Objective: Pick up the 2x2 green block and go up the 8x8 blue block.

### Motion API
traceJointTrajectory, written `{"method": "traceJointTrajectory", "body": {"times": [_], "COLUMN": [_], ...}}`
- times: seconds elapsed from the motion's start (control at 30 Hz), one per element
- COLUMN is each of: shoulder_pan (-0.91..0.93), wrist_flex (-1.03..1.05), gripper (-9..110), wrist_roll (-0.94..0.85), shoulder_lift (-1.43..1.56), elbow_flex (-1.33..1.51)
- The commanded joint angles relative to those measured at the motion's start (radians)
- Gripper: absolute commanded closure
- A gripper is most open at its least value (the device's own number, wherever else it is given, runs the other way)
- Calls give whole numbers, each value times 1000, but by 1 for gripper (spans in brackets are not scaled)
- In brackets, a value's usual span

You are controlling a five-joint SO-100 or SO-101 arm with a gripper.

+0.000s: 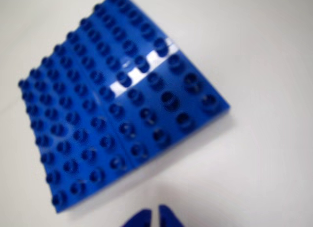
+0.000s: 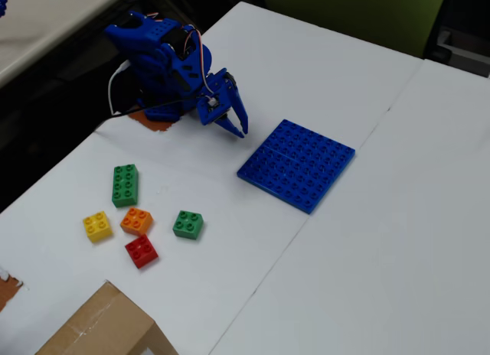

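The 2x2 green block (image 2: 187,224) sits on the white table at the lower left of the fixed view, out of the wrist view. The 8x8 blue block (image 2: 297,164) lies flat right of centre and fills the wrist view (image 1: 122,104). My gripper (image 2: 239,130) hangs shut and empty just off the blue block's back-left edge, a little above the table. Its two blue fingertips show close together at the bottom edge of the wrist view (image 1: 157,218), with only a thin gap and nothing between them.
A longer green brick (image 2: 125,184), a yellow brick (image 2: 97,226), an orange brick (image 2: 136,219) and a red brick (image 2: 142,250) lie near the green block. A cardboard box (image 2: 103,332) sits at the front edge. The arm's base (image 2: 157,64) stands at the back left.
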Motion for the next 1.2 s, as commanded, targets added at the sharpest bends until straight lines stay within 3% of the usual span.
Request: {"method": "traceJointTrajectory", "body": {"times": [0.0, 0.07, 0.17, 0.43, 0.6, 0.73, 0.93, 1.17], "shoulder_pan": [0, 20, 67, 117, 130, 229, 416, 629], "wrist_flex": [2, -11, -61, 146, 391, 584, 591, 723], "gripper": [101, 101, 101, 101, 100, 97, 90, 81], "wrist_roll": [-419, -586, -692, -666, -652, -891, -1250, -1562], "shoulder_lift": [9, 9, 8, -14, -347, -658, -891, -1342], "elbow_flex": [6, 5, -3, -210, -611, -900, -1025, -1485]}}
